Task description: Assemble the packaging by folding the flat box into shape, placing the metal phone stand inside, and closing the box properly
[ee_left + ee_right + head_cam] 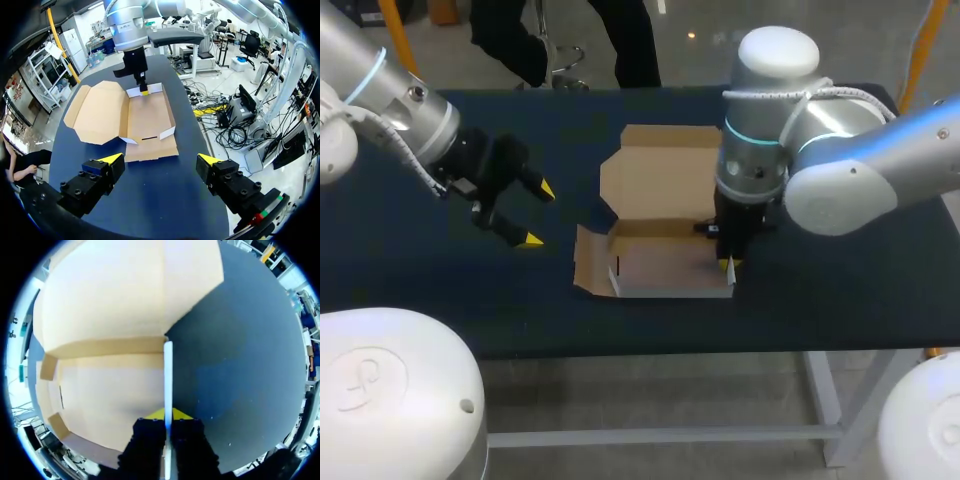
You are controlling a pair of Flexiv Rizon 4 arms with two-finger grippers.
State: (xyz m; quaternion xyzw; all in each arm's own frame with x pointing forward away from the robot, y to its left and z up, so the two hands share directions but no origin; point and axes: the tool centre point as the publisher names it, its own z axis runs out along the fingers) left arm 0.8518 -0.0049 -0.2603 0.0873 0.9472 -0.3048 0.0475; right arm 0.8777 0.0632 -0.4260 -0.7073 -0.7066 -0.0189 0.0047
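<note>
- Your right wrist view shows the right gripper (168, 415) pinching the box (110, 385) by its right wall (168, 370); the head view confirms this.
- Your left gripper (160, 160) hangs spread, left of the box.

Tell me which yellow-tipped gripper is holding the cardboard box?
The right gripper, pinching an upright side wall of the brown cardboard box; the left gripper hangs open, apart from it.

- The right tool (728, 262) pinches the right wall of the box (660, 265); its arm (760, 150) blocks that side and part of the lid (665, 165).
- Bare worktop (450, 290) stretches between the wide-open left tool (540, 214) and the box.
</note>
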